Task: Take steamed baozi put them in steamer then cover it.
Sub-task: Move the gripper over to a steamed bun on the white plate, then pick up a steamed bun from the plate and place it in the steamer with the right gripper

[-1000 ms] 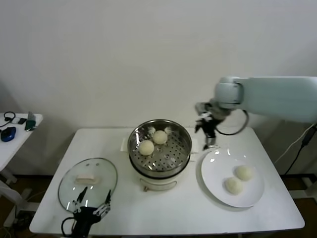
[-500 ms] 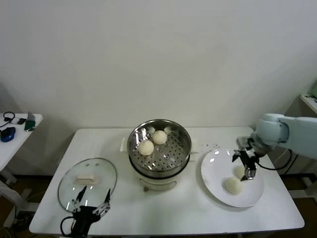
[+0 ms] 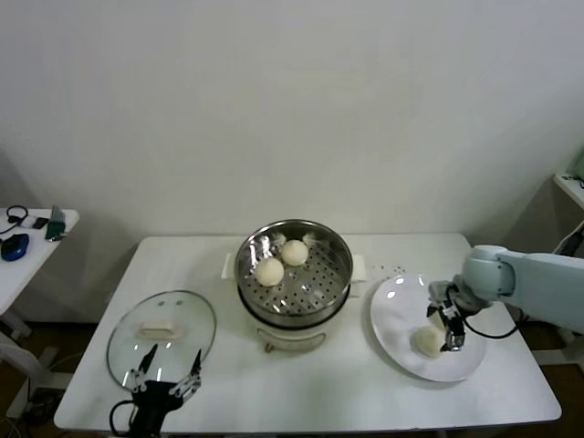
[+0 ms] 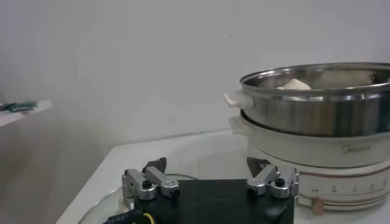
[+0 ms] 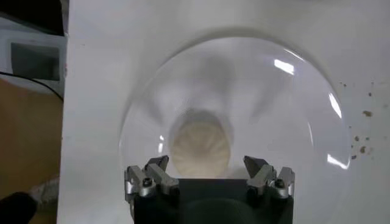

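With two steamed baozi in the uncovered steamer and the cover lying by the idle left gripper, the right gripper hangs spread, empty, over the plate's remaining buns.

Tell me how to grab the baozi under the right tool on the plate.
Come straight down on the baozi and close across its widest middle. It is round and pleated, sitting free on the plate, so its sides are clear. The right tool is open just above it; the other baozi's position isn't clear here.
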Controlling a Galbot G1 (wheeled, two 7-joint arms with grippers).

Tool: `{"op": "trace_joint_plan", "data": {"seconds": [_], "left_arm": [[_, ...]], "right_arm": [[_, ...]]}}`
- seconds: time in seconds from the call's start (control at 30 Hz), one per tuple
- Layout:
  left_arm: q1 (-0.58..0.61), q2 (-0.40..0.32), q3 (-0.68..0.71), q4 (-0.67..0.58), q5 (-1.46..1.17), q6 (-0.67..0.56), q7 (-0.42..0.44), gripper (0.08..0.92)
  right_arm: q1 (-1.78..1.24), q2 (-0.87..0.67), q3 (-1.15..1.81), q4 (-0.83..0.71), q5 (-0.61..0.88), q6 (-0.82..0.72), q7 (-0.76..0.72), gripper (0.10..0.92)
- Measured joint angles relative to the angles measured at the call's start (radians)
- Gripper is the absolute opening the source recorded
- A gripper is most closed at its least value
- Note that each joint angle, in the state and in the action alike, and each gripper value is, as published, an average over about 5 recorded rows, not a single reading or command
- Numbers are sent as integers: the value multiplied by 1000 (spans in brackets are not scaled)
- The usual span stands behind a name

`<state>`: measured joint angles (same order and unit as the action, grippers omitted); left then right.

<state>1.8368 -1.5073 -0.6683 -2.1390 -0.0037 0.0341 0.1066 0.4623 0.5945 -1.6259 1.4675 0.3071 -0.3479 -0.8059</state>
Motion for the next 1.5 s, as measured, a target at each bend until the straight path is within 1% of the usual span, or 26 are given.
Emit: {"op": "trace_joint_plan", "data": {"seconds": [0.23,0.47,0.8,0.97,1.13,1.33,1.5], "left_arm": [[1,-2,-1,0,0,4,0,823],[2,-5,3,-2,4,6,0,823],[7,-7,1,-9,5,6,-1,823],[12,-7,-1,-17,6,6,-2,823],[19,-7,0,-27,10,7,-2,823],[26,-7,3,-34,18,5,-3,823],[28,-7,6,-38,24,5,-4,823]], "right_arm": [[-56,5,40,-17,-17,-9,3,803],[-77,5,61,-22,-33,-10,2,731],[-44,5,49,-16,-34,13,-24,713],[49,20,-6,-1,-19,48,-56,712],[206,56,-83,20,1,108,-102,712],[421,135,-131,51,16,210,-158,712],[552,212,-116,92,3,284,-177,712]]}}
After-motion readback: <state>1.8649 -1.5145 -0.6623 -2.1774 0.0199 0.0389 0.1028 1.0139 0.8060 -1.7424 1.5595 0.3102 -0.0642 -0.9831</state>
